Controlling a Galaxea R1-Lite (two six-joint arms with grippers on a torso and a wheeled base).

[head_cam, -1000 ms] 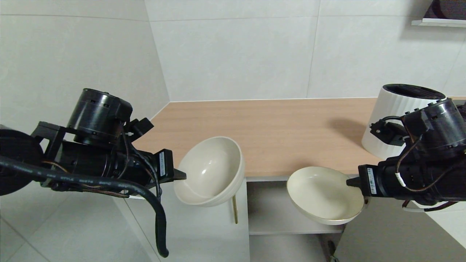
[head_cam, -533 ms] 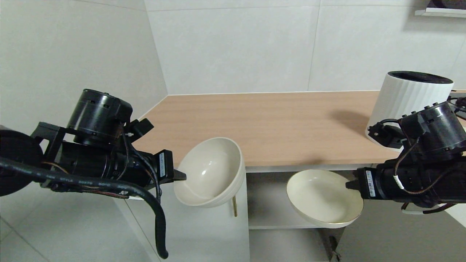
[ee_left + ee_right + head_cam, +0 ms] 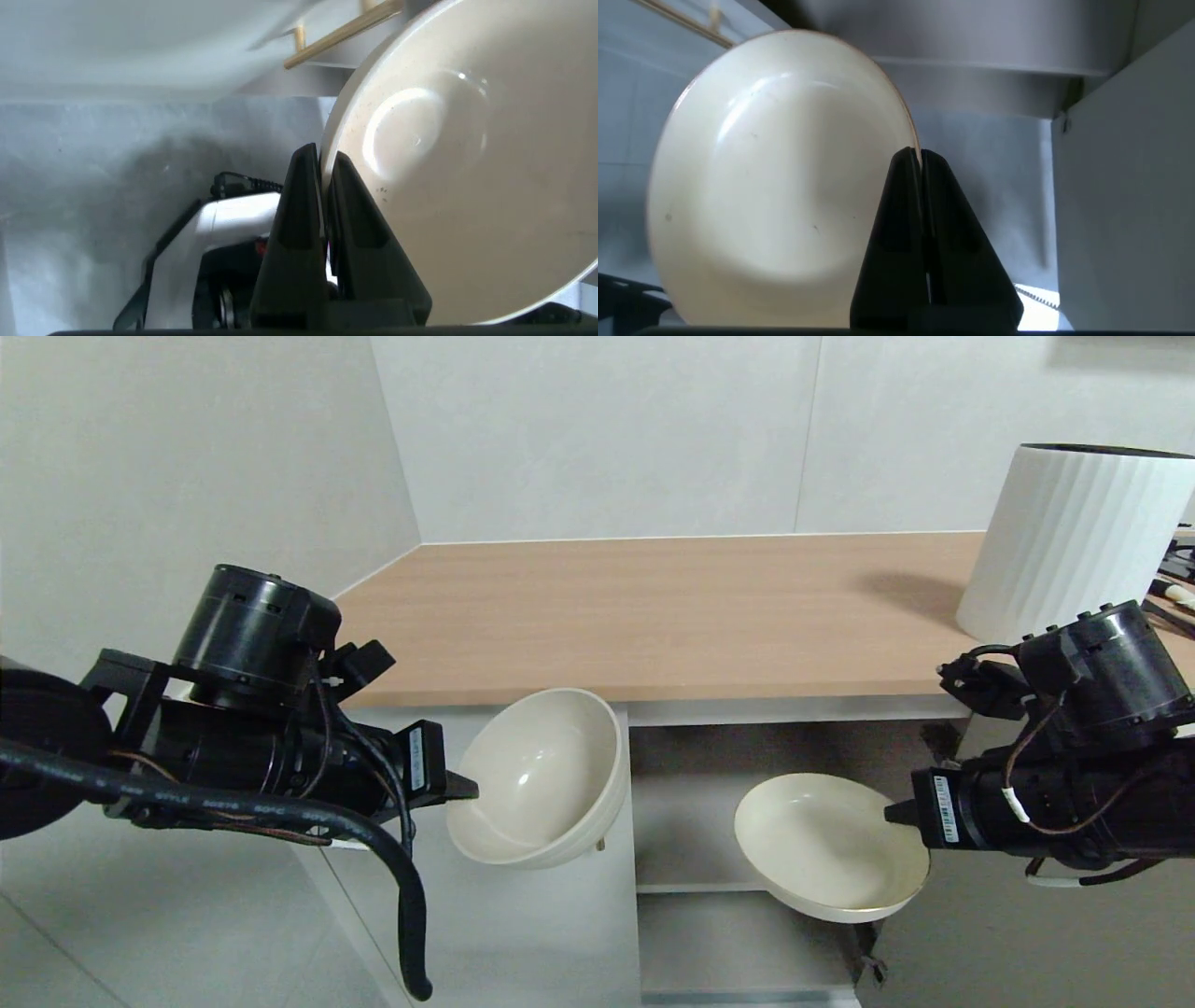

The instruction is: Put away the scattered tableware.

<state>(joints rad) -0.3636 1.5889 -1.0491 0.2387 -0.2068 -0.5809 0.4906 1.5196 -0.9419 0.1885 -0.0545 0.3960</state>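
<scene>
Facing the open cupboard [image 3: 747,747] under the table [image 3: 653,616], both arms hang in front of it, each with a piece of tableware.

The right tool [image 3: 892,814] is pinched tight on the 3 o'clock rim of a shallow dish [image 3: 826,845], one finger above the rim and one below. The dish is nearly level and dips a little toward the robot. The cupboard's shelf [image 3: 681,840] lies at 12 o'clock from the dish, just beyond its far edge. By my reading this arm is the nearer one, and a straight push forward would carry the dish in.

The left tool [image 3: 464,789] is clamped on the 9 o'clock rim of a deep bowl [image 3: 541,775]. The bowl is tipped well over, so its mouth faces toward 9 o'clock and upward. Behind it at 12 o'clock is a closed door [image 3: 523,933], not the opening, which lies at about 2 o'clock from the bowl. That arm would have to cross sideways first.

Room looks tight: the shelf sits close under the table's edge, and the bowl's height may matter. A lower compartment shows beneath the shelf. On the table at 2 o'clock stands a white ribbed container [image 3: 1074,541], well apart from both dishes.
</scene>
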